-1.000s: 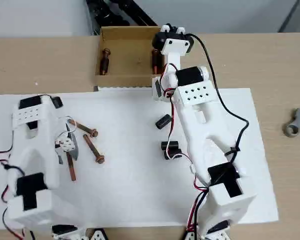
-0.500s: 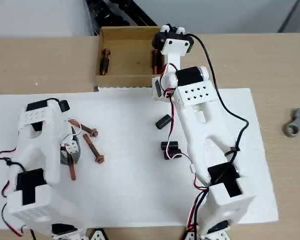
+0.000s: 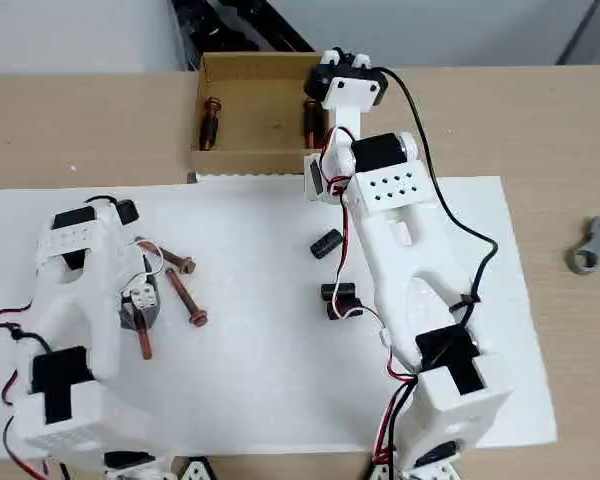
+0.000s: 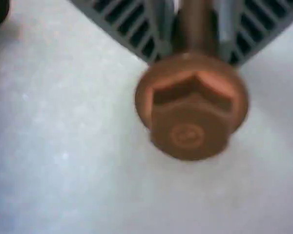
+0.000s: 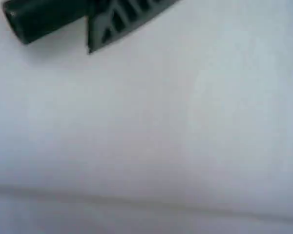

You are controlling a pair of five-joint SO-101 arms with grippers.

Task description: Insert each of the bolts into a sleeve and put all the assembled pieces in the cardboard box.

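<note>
Step in hand: bolt pick-up by the left arm, ahead of insertion.

1. The left gripper (image 3: 138,318) is down on the mat (image 3: 260,380), closed on a bolt (image 4: 191,105). In the left wrist view the shank runs up between the ribbed jaws and the hex head faces the camera, just above the mat.
2. Two loose bolts (image 3: 177,263) (image 3: 187,300) lie just beside the left gripper, on its side towards the middle of the mat.
3. The sleeves (image 3: 327,243) (image 3: 341,293) lie near the middle of the mat, beside the right arm and well apart from the held bolt.
4. The right gripper (image 3: 318,180) is at the near corner of the box (image 3: 242,160). Whether it is open or closed cannot be told.
5. Two assembled pieces (image 3: 211,122) (image 3: 309,118) lie in the box, one at each end wall.

Next move, as judged: lift the bolt clear of its neighbours, carry it towards a sleeve, and line the shank up with the bore. The sleeve probably needs steadying by the right arm, as a free sleeve may roll.
</note>
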